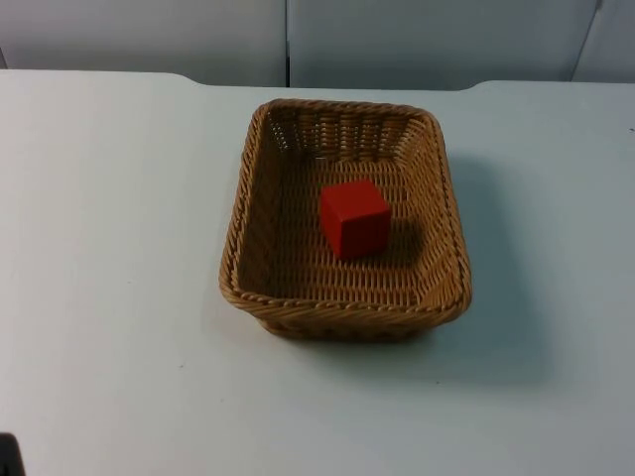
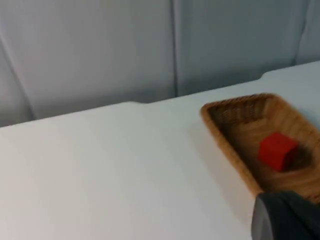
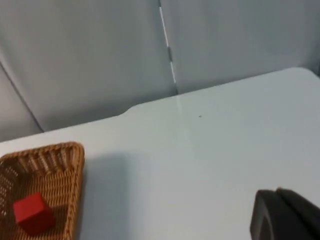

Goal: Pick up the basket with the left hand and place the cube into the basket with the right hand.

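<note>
One woven basket [image 1: 260, 188] sits on the white table [image 1: 109, 248] in the top view, rectangular with rounded corners, its tan wicker walls flaring outward to a braided rim. A red cube [image 1: 354, 218] with smooth matte faces rests on the basket's floor, near the middle and turned slightly askew. The table is plain and smooth, ending at a grey partition wall [image 1: 149, 35] with a vertical seam.

From the left wrist view, the basket [image 2: 225, 131] appears with the cube [image 2: 276, 151] inside, standing on the white top, the grey panels [image 2: 90, 55] behind. A black fingertip of the left gripper [image 2: 285, 217] is seen near the basket's rim; whether its jaws are released or clenched cannot be told.

From the right wrist view, the basket [image 3: 70, 195] and cube [image 3: 33, 214] lie well apart from the black fingertip of the right gripper [image 3: 285, 216], with bare table between. Its jaw state cannot be told either.
</note>
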`<action>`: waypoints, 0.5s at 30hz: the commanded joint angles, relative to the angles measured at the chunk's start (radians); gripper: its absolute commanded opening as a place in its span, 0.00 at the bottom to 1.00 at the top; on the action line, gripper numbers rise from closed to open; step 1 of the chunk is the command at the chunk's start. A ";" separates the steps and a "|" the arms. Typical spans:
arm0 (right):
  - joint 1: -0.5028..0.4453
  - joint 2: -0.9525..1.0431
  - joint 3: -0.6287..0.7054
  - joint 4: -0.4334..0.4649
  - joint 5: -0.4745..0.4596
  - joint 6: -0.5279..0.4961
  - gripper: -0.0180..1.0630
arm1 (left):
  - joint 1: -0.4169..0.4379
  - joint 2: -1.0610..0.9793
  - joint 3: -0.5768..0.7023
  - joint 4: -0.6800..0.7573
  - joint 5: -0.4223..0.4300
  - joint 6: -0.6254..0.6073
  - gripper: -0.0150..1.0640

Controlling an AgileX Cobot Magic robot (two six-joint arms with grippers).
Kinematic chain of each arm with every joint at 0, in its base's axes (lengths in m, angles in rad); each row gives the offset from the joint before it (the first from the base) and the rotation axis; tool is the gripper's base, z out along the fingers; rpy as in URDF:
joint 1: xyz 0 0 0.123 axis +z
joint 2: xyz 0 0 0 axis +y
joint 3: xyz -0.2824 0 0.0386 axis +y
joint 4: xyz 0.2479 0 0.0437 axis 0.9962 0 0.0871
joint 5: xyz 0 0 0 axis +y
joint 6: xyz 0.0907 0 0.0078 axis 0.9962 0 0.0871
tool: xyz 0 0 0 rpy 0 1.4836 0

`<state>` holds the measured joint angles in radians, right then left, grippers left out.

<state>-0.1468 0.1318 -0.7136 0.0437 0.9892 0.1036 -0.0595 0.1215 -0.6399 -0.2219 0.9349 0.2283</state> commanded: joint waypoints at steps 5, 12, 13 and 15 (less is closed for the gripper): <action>0.028 -0.132 0.035 0.071 0.148 -0.141 0.01 | -0.007 -0.122 0.008 0.173 0.166 -0.136 0.01; 0.051 -0.132 0.066 0.175 0.198 -0.224 0.01 | -0.064 -0.122 0.119 0.143 0.162 -0.144 0.01; 0.051 -0.132 0.071 0.190 0.192 -0.239 0.01 | -0.076 -0.122 0.126 0.143 0.146 -0.151 0.01; 0.051 -0.132 0.074 0.194 0.196 -0.249 0.01 | -0.078 -0.122 0.126 0.143 0.143 -0.154 0.01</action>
<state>-0.0993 0.0016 -0.6443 0.2235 1.1892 -0.1220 -0.1296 0.0045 -0.5200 -0.0720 1.0956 0.0866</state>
